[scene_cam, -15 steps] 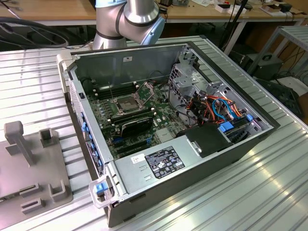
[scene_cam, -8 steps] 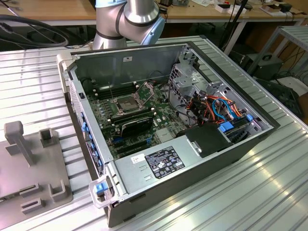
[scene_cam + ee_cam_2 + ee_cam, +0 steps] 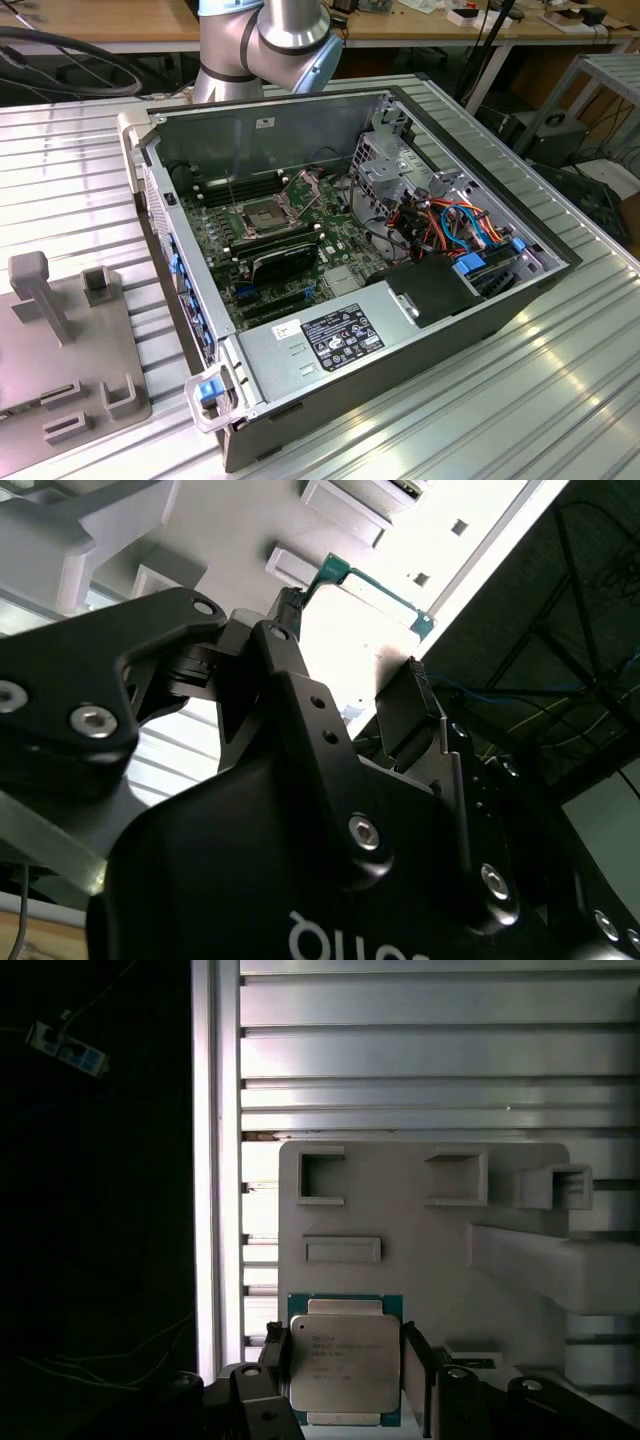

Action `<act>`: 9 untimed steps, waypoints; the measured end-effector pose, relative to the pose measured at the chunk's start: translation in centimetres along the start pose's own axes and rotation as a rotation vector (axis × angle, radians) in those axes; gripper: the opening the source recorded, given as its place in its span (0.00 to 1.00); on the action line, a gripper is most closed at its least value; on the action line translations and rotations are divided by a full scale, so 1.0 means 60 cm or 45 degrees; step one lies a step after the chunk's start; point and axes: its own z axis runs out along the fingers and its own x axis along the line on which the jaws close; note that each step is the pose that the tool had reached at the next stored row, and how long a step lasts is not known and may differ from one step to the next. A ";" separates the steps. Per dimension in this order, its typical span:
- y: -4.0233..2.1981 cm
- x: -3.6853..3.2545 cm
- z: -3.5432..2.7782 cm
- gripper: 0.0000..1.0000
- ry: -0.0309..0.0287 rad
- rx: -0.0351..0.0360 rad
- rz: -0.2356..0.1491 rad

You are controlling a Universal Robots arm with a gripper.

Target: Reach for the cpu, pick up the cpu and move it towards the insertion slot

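Status: your black two-finger gripper (image 3: 346, 1348) has its fingers (image 3: 416, 1370) one on each side of the cpu (image 3: 345, 1360), the thin flat square part with a silvery metal lid on a green board. In the first wrist view both fingers look to be touching opposite green edges. I read it as clamped on the cpu, not open. The second wrist view shows the cpu (image 3: 375, 592) edge-on, spanning the fingertips of the gripper (image 3: 352, 630).

Beneath the cpu is the pale grey moulded fixture plate (image 3: 420, 1250) with rectangular pockets, on the ribbed aluminium table (image 3: 400, 1060). Can't tell whether the cpu is clear of the fixture plate or sitting on it.

The insertion slot (image 3: 262, 215) is the square one with a silvery frame and dark centre. In the exterior view it sits on the green motherboard (image 3: 225, 250) inside the open grey computer case (image 3: 260, 130). The fixture plate (image 3: 100, 345) is at the exterior view's left, outside the computer case, so cpu and insertion slot are well apart.

Handling, my judgement:
- It's light, rigid and smooth-edged, so it could slip or pivot in a two-point pinch.
- The underside contacts are likely fragile.
- Hold it by the board edges, as you have it, centred on each side.
- Use moderate force and keep it level.
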 end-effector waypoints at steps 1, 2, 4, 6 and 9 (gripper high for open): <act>0.000 0.000 -0.002 0.55 -0.0001 -0.0001 0.000; 0.000 0.000 -0.004 0.55 -0.0001 -0.0001 0.000; 0.000 0.000 -0.009 0.55 -0.0002 -0.0001 0.000; 0.000 0.000 -0.014 0.55 -0.0002 -0.0001 0.000; 0.000 0.000 -0.021 0.55 -0.0001 0.0000 0.000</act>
